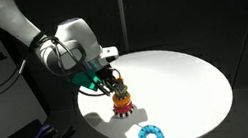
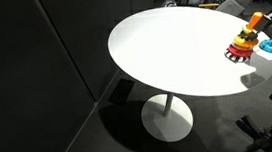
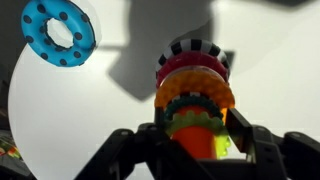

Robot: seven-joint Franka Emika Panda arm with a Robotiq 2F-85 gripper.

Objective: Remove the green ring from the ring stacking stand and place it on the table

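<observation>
A: The round white table (image 1: 181,75) is standing in a dark room. Which step is running?

B: The grasp, I judge. The gripper (image 1: 114,82) is straddling the top of the ring stacking stand (image 1: 122,103) near the tabletop's edge, with its fingers (image 3: 262,148) on either side of the green ring (image 3: 222,146). Whether they are pinching it, I cannot tell.

A: Next?

B: A straight lift. The stand is pointing up and its long axis is running vertical.

robot arm (image 1: 55,50) over round white table (image 1: 182,80), jaws at ring stacking stand (image 1: 122,104), blue ring (image 1: 151,134) near edge
</observation>
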